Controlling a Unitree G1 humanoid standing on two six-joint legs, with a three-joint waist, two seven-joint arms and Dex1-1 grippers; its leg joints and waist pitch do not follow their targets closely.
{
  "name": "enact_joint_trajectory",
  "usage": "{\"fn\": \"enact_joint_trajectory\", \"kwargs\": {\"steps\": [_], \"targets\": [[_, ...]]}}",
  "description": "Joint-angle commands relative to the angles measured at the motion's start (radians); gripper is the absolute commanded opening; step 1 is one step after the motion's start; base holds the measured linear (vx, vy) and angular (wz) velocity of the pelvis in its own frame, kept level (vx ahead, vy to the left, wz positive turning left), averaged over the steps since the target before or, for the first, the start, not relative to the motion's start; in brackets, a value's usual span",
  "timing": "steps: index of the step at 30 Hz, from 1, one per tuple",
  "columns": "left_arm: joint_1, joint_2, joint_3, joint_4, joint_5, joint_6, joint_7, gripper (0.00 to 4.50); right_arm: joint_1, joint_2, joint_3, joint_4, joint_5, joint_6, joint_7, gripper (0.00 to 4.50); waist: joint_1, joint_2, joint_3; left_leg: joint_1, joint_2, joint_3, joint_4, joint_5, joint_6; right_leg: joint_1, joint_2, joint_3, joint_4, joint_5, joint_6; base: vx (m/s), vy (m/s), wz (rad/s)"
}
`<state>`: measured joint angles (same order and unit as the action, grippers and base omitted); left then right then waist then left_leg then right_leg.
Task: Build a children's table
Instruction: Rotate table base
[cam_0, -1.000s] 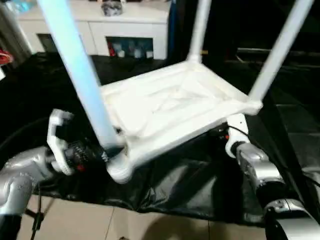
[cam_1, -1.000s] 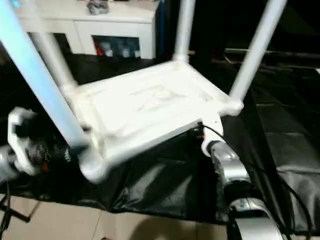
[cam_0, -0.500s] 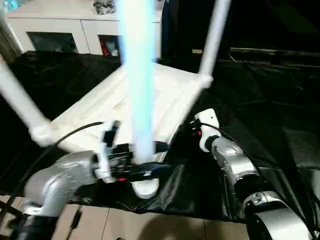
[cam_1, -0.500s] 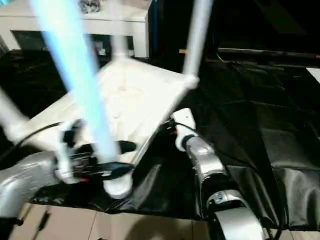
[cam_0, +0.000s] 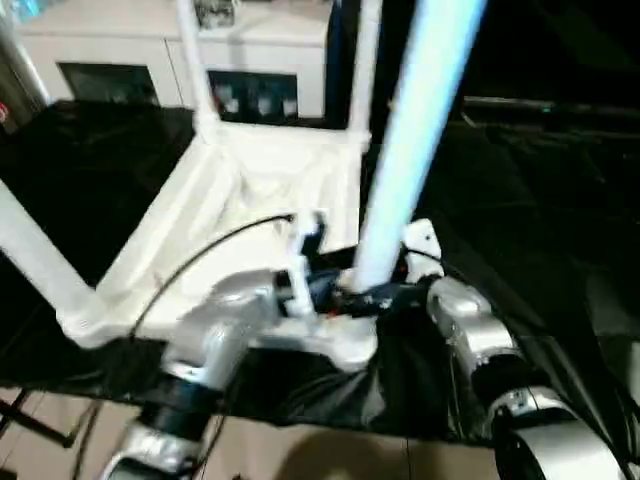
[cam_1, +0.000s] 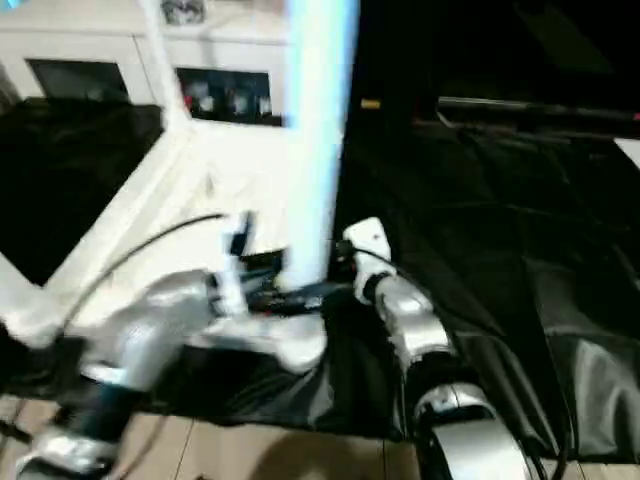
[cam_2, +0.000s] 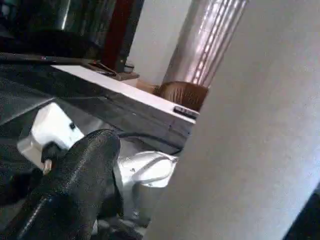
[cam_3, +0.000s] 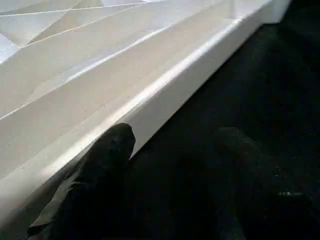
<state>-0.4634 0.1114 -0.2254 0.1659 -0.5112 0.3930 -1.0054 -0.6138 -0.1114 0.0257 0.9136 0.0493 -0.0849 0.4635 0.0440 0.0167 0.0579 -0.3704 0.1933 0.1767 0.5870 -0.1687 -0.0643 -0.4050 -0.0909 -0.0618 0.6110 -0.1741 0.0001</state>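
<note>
table (cam_0: 250, 190): lying upside down on black-draped counter (cam_0: 560, 200), legs up
left end effector (cam_0: 365, 298): you're open wide around near leg (cam_0: 415, 150), low
right end effector (cam_3: 170, 165): half-open at rim, holding nothing
tip: keep leg square in socket

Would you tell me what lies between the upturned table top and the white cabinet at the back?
In the left eye view, a strip of black cloth lies between the upturned table top and the white cabinet; nothing else sits there.
</note>
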Motion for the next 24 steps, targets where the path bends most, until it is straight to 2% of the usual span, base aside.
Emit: {"fn": "enact_joint_trajectory", "kwargs": {"steps": [1,3,4,5,8,11,14,18,20,22,23,24], "targets": [[-0.040,-0.060,-0.053,0.068,0.074,-0.093,0.051,4.37,0.014,0.027,0.026,-0.024,0.008,-0.015,0.049,3.00,0.010,0.002,-0.070,0.006,0.022,-0.002,-0.066,-0.261,0.031,0.058,-0.041,0.037,-0.075,-0.181,-0.249,0.000,0.000,0.00],[-0.050,-0.063,-0.059,0.093,0.105,-0.128,0.068,4.37,0.015,0.016,0.011,-0.026,0.012,-0.017,0.035,3.00,0.013,0.000,-0.070,0.005,0.024,-0.005,-0.068,-0.271,0.029,0.060,-0.044,0.036,-0.075,-0.202,-0.245,0.000,0.000,0.00],[-0.051,-0.062,-0.059,0.094,0.106,-0.129,0.068,4.37,0.015,0.015,0.011,-0.026,0.012,-0.017,0.034,3.00,0.011,0.007,-0.071,0.005,0.024,-0.006,-0.068,-0.279,0.026,0.059,-0.042,0.035,-0.076,-0.204,-0.243,0.000,0.000,0.00],[-0.064,-0.060,-0.052,0.131,0.146,-0.183,0.083,4.37,0.017,-0.008,-0.018,-0.034,0.024,-0.017,0.027,3.00,0.010,0.005,-0.071,0.006,0.024,-0.006,-0.068,-0.282,0.025,0.059,-0.042,0.035,-0.075,-0.202,-0.245,0.000,0.000,0.00],[-0.073,-0.039,-0.036,0.153,0.173,-0.220,0.080,4.37,0.023,-0.048,-0.052,-0.044,0.040,-0.017,0.025,3.00,0.013,0.005,-0.071,0.007,0.023,-0.006,-0.067,-0.288,0.032,0.059,-0.042,0.034,-0.078,-0.209,-0.243,0.000,0.000,0.00],[-0.066,0.010,-0.024,0.138,0.175,-0.215,0.042,4.37,0.042,-0.101,-0.083,-0.071,0.056,-0.013,0.043,3.00,0.020,0.002,-0.071,0.007,0.024,-0.004,-0.065,-0.269,0.037,0.059,-0.042,0.035,-0.074,-0.192,-0.253,0.000,0.000,0.00],[-0.047,0.074,-0.032,0.128,0.180,-0.217,-0.018,4.37,0.073,-0.157,-0.103,-0.113,0.062,-0.001,0.071,3.00,0.023,0.003,-0.070,0.007,0.023,-0.003,-0.065,-0.265,0.039,0.059,-0.042,0.035,-0.075,-0.201,-0.246,0.000,0.000,0.00],[-0.014,0.157,-0.073,0.097,0.199,-0.191,-0.103,4.37,0.114,-0.224,-0.106,-0.176,0.074,0.032,0.129,3.00,0.021,0.006,-0.069,0.007,0.023,-0.004,-0.065,-0.277,0.040,0.057,-0.040,0.034,-0.075,-0.233,-0.236,0.000,0.000,0.00],[0.012,0.207,-0.109,0.065,0.232,-0.172,-0.121,4.12,0.140,-0.260,-0.100,-0.218,0.072,0.050,0.168,3.00,0.022,0.006,-0.070,0.007,0.026,-0.005,-0.067,-0.274,0.042,0.058,-0.039,0.034,-0.073,-0.222,-0.234,0.000,0.000,0.00],[0.036,0.257,-0.141,0.055,0.281,-0.167,-0.124,4.12,0.185,-0.302,-0.090,-0.296,0.071,0.069,0.219,3.00,0.024,0.012,-0.068,0.009,0.026,-0.004,-0.067,-0.281,0.043,0.053,-0.039,0.033,-0.075,-0.240,-0.236,0.000,0.000,0.00],[0.036,0.257,-0.141,0.055,0.281,-0.167,-0.124,4.12,0.185,-0.302,-0.090,-0.296,0.071,0.069,0.219,3.00,0.024,0.010,-0.066,0.009,0.026,-0.003,-0.068,-0.290,0.045,0.053,-0.037,0.033,-0.079,-0.254,-0.229,0.000,0.000,0.00],[0.040,0.266,-0.146,0.062,0.299,-0.175,-0.115,3.77,0.200,-0.311,-0.088,-0.323,0.075,0.078,0.233,3.00,0.025,0.010,-0.066,0.009,0.026,-0.004,-0.068,-0.294,0.042,0.053,-0.039,0.034,-0.079,-0.261,-0.227,0.000,0.000,0.00]]}}
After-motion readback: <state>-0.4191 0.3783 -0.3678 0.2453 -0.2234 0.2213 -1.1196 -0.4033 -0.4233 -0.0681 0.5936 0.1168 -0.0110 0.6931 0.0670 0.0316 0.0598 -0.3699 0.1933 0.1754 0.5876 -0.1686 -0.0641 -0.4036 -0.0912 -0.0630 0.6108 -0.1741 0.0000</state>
